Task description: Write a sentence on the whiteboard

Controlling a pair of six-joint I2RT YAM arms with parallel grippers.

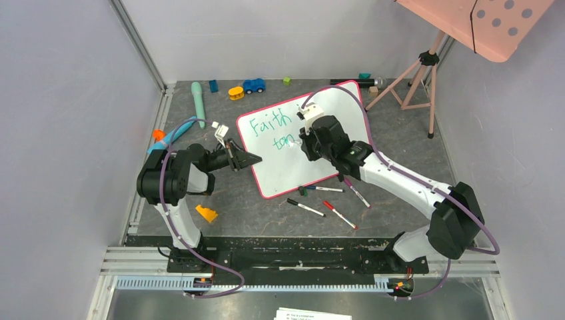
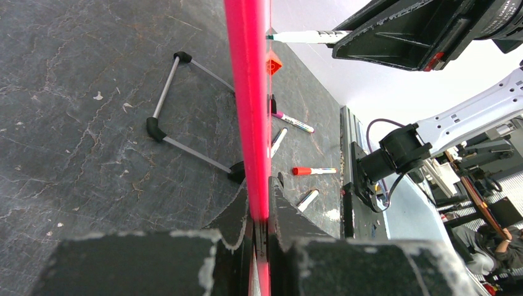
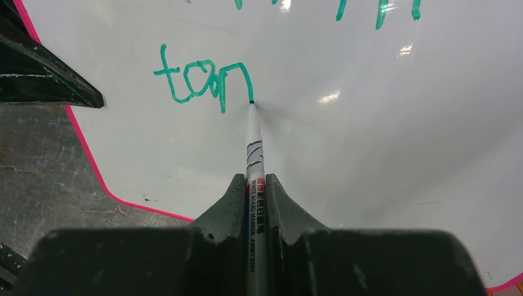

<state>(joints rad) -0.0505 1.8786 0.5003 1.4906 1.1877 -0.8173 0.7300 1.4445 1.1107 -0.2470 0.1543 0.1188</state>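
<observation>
Step in hand: we judge the second line to be mid-word, with the nib at the foot of the latest stroke
Right tool [image 3: 251,185]: shut tight on the white-barrelled green whiteboard marker [image 3: 254,142]; barrel runs straight out between the jaws; nib touches the board
Left tool [image 2: 259,203]: shut, pinching the board's near-left rim; the rim shows edge-on between the jaws in the left wrist view
Doing it well: we would press lightly and evenly so the nib marks without skidding on the gloss; lift cleanly between letters; hold the letter height of those already written; leave room to the right for the rest of the word; the left tool's clamp should not slacken, or the board may shift under the nib
Board position: large glossy white whiteboard with pink-red rim and rounded corners [image 1: 266,193] sits mid-tabletop on the dark grey mottled tabletop [image 1: 400,193], turned at an angle, between the two arms; a thin wire foot shows behind it
Sentence [image 1: 270,123]: green handwriting; top line reads "Faith" plus more, hidden by the right arm; below it, roughly "ton" or "tom"; strokes wobbly but legible; we see no smudge here
Loose items: spare markers [image 1: 320,200] lie just below the board's near edge
</observation>
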